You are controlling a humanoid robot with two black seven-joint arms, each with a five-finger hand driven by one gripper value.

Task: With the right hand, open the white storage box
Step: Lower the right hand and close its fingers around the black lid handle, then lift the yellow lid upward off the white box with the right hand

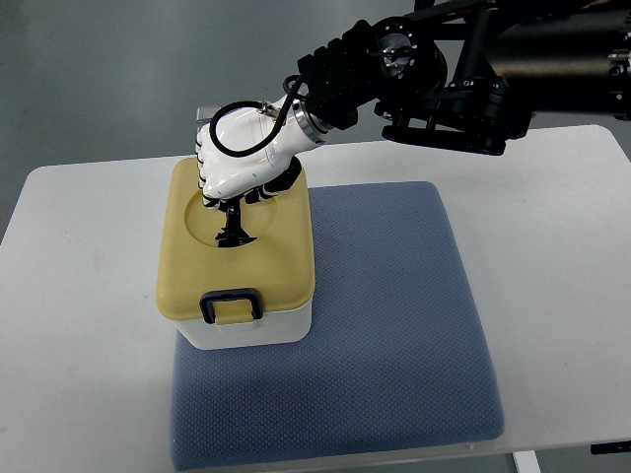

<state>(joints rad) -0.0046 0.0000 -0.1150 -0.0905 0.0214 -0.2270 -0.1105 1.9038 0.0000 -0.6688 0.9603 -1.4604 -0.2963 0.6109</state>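
A white storage box (251,329) with a yellow lid (266,261) and a dark blue front latch (232,306) stands on the left part of a blue mat. The lid lies flat on the box. My right hand (237,202), white with dark fingers, reaches in from the upper right and is over the far part of the lid. Its fingers (233,229) are curled round the black handle that stands up from the round recess in the lid's top. They are closed on the handle. The left arm does not show.
The blue padded mat (385,325) covers the middle of a white table (552,246). The box sits at the mat's left edge. The right arm's black links (434,69) hang over the table's far side. Grey floor lies beyond.
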